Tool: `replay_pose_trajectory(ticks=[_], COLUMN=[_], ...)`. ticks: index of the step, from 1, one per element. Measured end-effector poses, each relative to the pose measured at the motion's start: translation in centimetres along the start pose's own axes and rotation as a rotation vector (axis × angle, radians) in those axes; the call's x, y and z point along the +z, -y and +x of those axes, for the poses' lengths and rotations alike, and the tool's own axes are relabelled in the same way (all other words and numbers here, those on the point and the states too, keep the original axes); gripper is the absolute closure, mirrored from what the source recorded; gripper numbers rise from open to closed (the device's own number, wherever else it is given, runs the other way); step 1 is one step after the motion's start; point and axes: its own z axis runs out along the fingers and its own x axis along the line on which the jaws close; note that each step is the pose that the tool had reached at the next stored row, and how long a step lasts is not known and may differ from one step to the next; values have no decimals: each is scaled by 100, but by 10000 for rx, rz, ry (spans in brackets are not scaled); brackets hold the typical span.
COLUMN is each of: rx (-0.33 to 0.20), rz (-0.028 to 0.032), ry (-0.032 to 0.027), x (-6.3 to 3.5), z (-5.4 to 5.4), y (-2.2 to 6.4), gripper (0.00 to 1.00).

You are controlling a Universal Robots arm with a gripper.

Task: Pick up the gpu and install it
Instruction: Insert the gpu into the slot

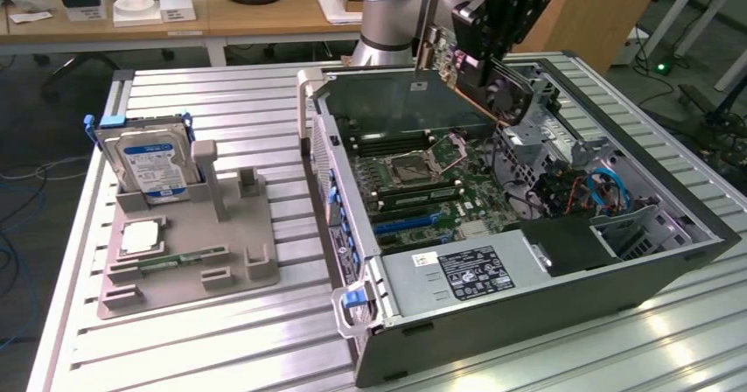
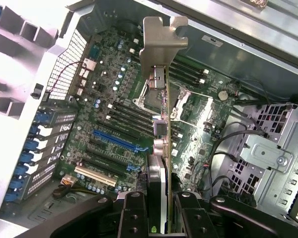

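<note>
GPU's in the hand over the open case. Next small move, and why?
Probably shift the hand sideways, level, toward the long blue expansion slot. The green graphics card with silver metal bracket that it grips lines up over the silver processor socket in the wrist view, off that slot.

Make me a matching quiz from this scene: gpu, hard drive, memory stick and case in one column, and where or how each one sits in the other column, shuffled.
Things:
1. gpu
2. hard drive
3. memory stick
4. case

Places or states:
A. standing upright in the grey holder
B. open, with the motherboard showing
C. lying flat in the grey holder
D. held in the gripper over the case

Pairs: 1-D, 2-A, 3-C, 4-B
</note>
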Motion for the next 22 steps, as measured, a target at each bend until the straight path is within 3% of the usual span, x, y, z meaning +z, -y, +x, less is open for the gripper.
replay_pose_trajectory(ticks=[22], rx=[-551], rz=[-16], ry=[-10], x=[-1], z=[12], y=[30], gripper=[73])
